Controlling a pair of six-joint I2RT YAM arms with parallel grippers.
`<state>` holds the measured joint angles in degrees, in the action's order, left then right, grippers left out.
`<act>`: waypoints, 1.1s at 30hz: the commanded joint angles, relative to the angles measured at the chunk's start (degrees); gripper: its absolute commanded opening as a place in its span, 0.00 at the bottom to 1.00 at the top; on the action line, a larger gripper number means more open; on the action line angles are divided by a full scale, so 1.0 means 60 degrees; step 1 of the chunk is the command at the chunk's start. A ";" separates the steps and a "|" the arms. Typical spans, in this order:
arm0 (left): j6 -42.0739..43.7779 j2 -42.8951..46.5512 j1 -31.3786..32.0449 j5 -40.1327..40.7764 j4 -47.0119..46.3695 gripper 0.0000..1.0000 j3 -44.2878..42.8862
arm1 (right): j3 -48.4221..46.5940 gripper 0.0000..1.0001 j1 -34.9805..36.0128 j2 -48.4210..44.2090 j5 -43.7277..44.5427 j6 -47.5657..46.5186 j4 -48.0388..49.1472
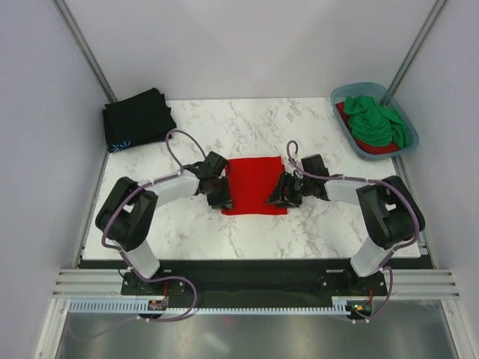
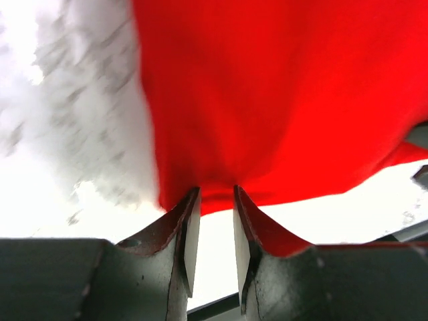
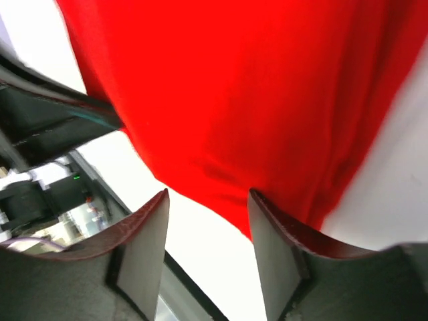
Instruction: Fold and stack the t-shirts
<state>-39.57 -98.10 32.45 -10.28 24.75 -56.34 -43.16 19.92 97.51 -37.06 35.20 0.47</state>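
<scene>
A bright red t-shirt (image 1: 256, 185) lies folded into a rectangle at the table's middle. My left gripper (image 1: 222, 196) is at its left near corner. In the left wrist view the jaws (image 2: 215, 190) stand a narrow gap apart with their tips at the red cloth's (image 2: 267, 93) edge, nothing between the pads. My right gripper (image 1: 278, 196) is at the shirt's right near edge. It is open wider and empty (image 3: 208, 194), with the red cloth (image 3: 254, 87) just beyond its tips. A black t-shirt (image 1: 137, 118) with a small light-blue mark lies folded at the back left.
A blue-grey plastic tub (image 1: 346, 96) stands at the back right, holding a crumpled green t-shirt (image 1: 378, 123) on top of another red one (image 1: 380, 148). White marble table (image 1: 224, 127) all round; walls close on both sides.
</scene>
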 commanded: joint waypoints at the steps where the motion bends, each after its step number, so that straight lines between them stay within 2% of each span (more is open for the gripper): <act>1: 0.0575 0.0822 -0.0046 0.1041 0.1176 0.34 0.0278 | -0.0040 0.61 -0.0112 -0.0415 0.2553 -0.1440 -0.2301; 7: 0.1057 0.2856 -0.0061 0.1595 0.1982 0.39 -0.0349 | -0.2033 0.72 -0.0098 -0.1163 0.4780 -0.2423 -0.4793; 11: 0.1409 0.3006 -0.0338 0.2869 0.1634 0.41 -0.0776 | -0.3016 0.77 -0.0069 -0.1720 0.5210 -0.2498 -0.5819; 15: 0.1572 0.3006 -0.0807 0.1468 -0.0357 0.44 0.0099 | -0.3281 0.80 0.0092 -0.2671 0.5049 -0.2322 -0.6420; 17: 0.1513 0.2657 -0.0997 0.0591 -0.1428 0.48 0.0321 | -0.3164 0.81 0.0122 -0.3272 0.4714 -0.2191 -0.6567; 22: 0.1585 0.1514 -0.1130 -0.0028 -0.3317 0.65 0.0629 | -0.2432 0.82 0.0151 -0.4618 0.3980 -0.1883 -0.6802; 23: 0.1600 0.1294 -0.1188 -0.0145 -0.3755 0.66 0.0601 | -0.2344 0.82 0.0166 -0.4781 0.3936 -0.1839 -0.6918; 28: 0.1425 -0.0068 -0.1321 0.0073 -0.3979 0.67 0.0103 | -0.2094 0.83 0.0181 -0.5499 0.3818 -0.1882 -0.7329; 33: 0.1073 -0.0904 -0.1540 0.0001 -0.4593 0.67 0.0234 | -0.2124 0.84 0.0166 -0.5632 0.3716 -0.1926 -0.7534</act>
<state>-32.42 -100.55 24.03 -9.69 2.13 -54.43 -56.01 20.80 64.97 -13.72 23.57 -43.53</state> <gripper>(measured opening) 0.671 0.834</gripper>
